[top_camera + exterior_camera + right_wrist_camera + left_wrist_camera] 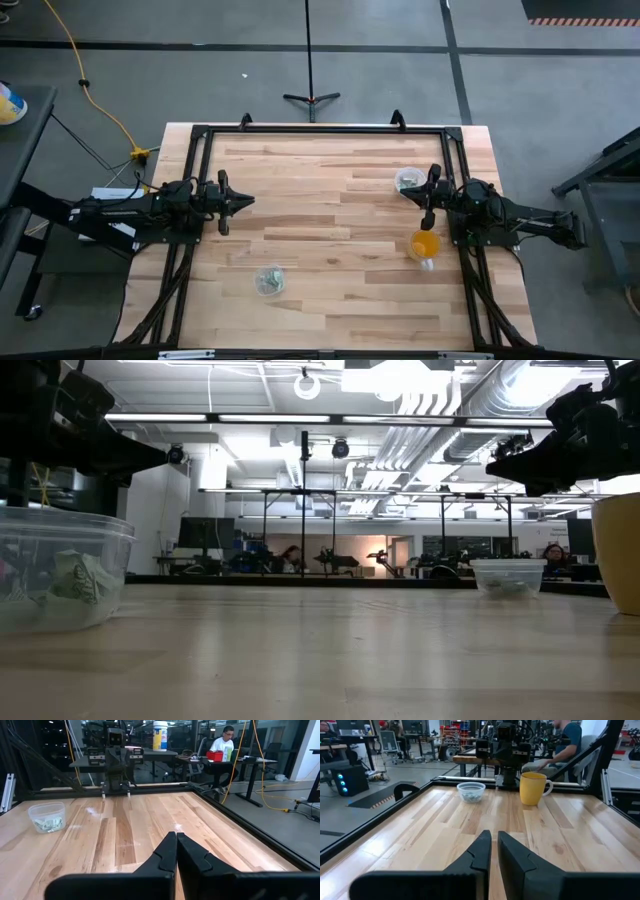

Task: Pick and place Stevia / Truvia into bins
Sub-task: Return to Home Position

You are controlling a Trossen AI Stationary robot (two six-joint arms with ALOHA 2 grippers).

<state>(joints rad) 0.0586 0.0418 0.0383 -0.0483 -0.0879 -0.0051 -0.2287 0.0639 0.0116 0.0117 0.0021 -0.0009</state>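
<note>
High view: two arms reach in from opposite edges of the worktop point(330, 230), and no loose packet shows on the wood between them.
Left gripper point(494, 851): over the middle of the left edge, fingers drawn together to a thin slit, holding nothing.
Left cup point(268, 282): clear, left of centre, toward the edge nearest the low camera, with crumpled packets point(78, 578) inside.
Right cup point(408, 181): clear, near the right edge, just beside the right gripper point(176, 849); something pale lies in it, too small to count.
Orange cup point(424, 245): by the right edge, on the low-camera side of that gripper.
Right gripper: fingers pressed together, empty.
Relation: each cup sits nearer its own arm. The left one is well apart and off to the side; the right one is close by the fingertips.
Judgement: sorting looks finished, and both arms are already drawn back.
</note>
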